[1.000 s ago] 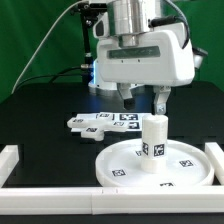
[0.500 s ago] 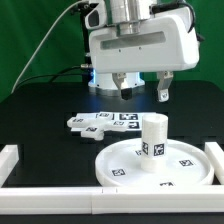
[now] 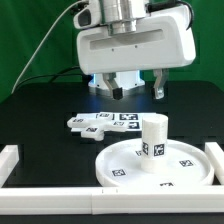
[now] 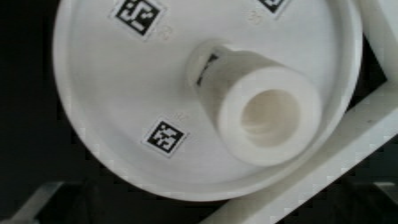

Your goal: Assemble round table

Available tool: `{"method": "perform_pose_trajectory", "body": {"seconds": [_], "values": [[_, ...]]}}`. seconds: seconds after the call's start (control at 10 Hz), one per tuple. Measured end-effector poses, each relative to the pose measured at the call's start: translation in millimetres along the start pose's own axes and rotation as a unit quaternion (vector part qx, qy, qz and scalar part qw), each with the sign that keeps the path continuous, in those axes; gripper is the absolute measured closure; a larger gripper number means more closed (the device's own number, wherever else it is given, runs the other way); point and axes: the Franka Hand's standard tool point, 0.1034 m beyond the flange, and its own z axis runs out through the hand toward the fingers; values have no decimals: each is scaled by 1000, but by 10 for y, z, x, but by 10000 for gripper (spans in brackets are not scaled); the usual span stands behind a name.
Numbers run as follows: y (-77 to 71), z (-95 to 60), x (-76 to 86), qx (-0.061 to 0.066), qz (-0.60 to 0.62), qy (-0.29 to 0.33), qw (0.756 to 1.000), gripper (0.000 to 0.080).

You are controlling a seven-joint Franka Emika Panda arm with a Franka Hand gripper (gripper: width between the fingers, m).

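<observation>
Fig.: Leg was seen upright near centre of disc, which lay flat on black surface, marker board just behind. Claw had been raised clear vs. 1 s prior, spread wide, nothing held. Leg judged placed & released.

Gripper lifts clear of the leg, drifting toward the exterior view's left, higher than before
</observation>
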Motion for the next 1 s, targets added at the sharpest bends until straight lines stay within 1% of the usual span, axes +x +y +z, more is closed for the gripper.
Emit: {"method": "perform_pose_trajectory", "body": {"seconds": [0.4, 0.5, 0.7, 0.8, 1.0], "values": [[14, 4, -1, -1, 0, 5, 1000, 151], [32, 1, 5, -2, -17, 4, 1000, 151], [201, 2, 34, -3, -146, -14, 989, 151], [232, 10, 26, -4, -173, -13, 985, 151], [252, 21, 22, -6, -173, -8, 985, 151]]}}
